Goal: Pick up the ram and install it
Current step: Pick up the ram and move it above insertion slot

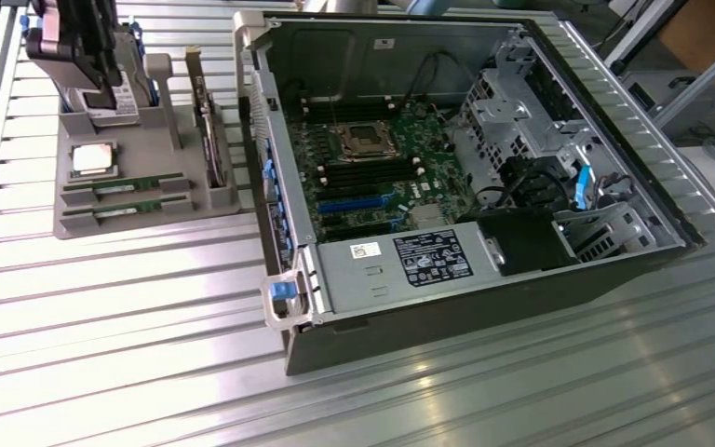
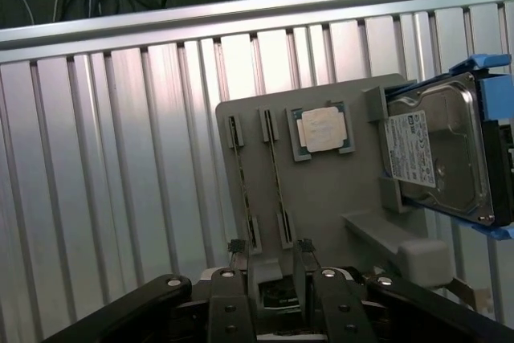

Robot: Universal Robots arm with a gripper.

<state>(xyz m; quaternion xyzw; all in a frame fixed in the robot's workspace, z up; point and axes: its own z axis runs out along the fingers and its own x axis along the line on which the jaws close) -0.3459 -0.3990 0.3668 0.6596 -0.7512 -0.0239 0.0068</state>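
Observation:
Two ram sticks lie side by side in slots of a grey holder tray [image 1: 146,223]: one ram [image 1: 127,186] and a second ram [image 1: 127,210] nearer the tray's front edge. In the wrist view they show edge-on as thin strips, one ram [image 2: 241,186] and the other ram [image 2: 277,186]. My black gripper [image 1: 85,56] hangs high above the tray, with the hard drive off to one side. The gripper [image 2: 271,253] stands open with nothing between its fingertips [image 2: 236,248], and is well apart from the sticks.
The tray also holds a square silver processor [image 1: 93,160], a hard drive [image 2: 438,150] in a blue carrier, and a card with a metal bracket [image 1: 212,140]. An open computer case [image 1: 557,279] lies at the exterior view's right, its motherboard [image 1: 370,158] exposed.

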